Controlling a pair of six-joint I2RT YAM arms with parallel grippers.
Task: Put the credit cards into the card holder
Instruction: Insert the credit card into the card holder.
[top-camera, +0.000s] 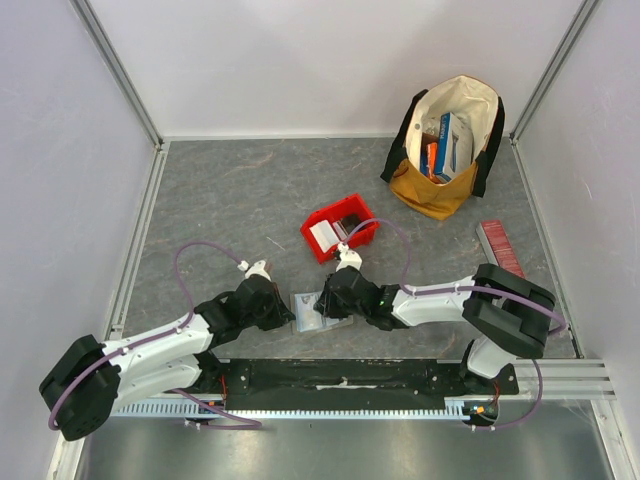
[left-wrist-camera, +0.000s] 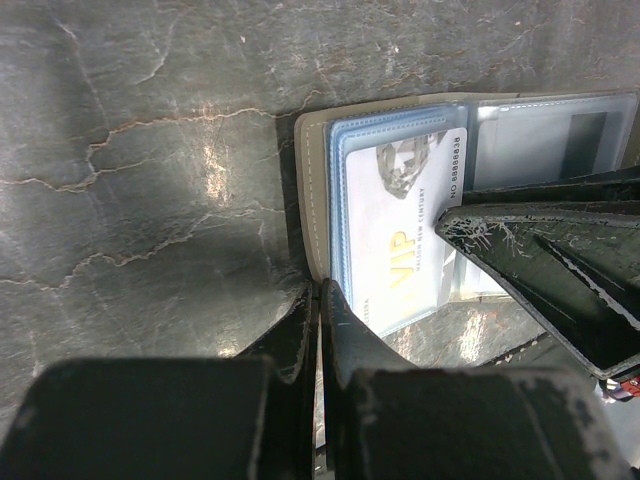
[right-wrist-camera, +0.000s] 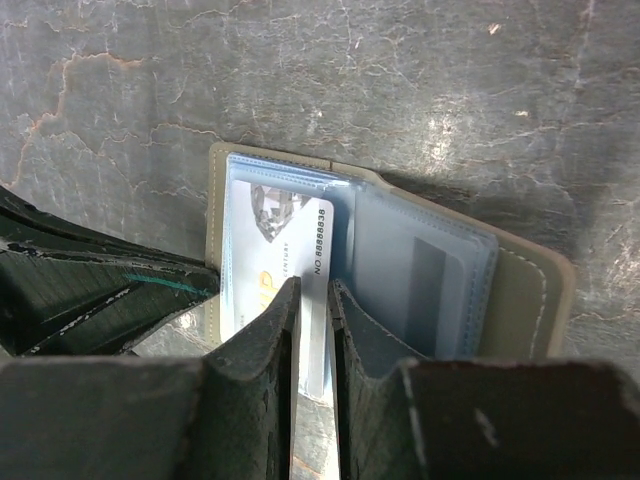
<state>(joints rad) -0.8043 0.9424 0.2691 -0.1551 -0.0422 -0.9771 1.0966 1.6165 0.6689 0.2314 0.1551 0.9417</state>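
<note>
Over the open card holder, right gripper pinches a white card; left gripper is shut beside the holder's edge.

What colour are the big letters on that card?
Gold, on a white card; the left wrist view shows it best.
</note>
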